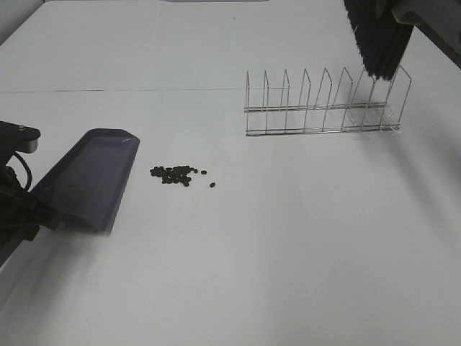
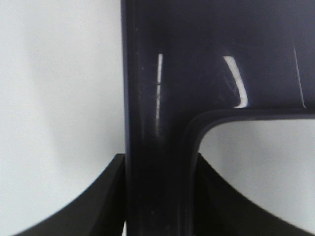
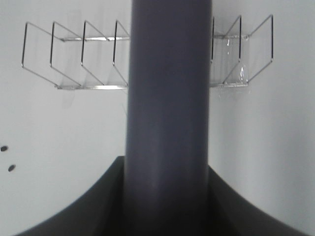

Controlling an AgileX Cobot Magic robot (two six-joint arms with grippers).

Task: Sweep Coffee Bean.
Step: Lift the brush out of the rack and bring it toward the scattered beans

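Nearest us, the left fingers are closed on the handle of the dark dustpan. Its tray rests on the white worktop with the open lip turned toward the coffee beans. The beans lie in a small loose cluster just beside that lip, with two strays on the side away from the pan. Farther back stands a wire rack, and above its far end hangs the brush, bristles down, its handle clamped in the right fingers. We judge the sweep not yet begun, since the brush is well apart from the beans. Next we would bring it past the rack, set the bristles down beyond the strays, and draw them toward the pan while the lip sits flat.
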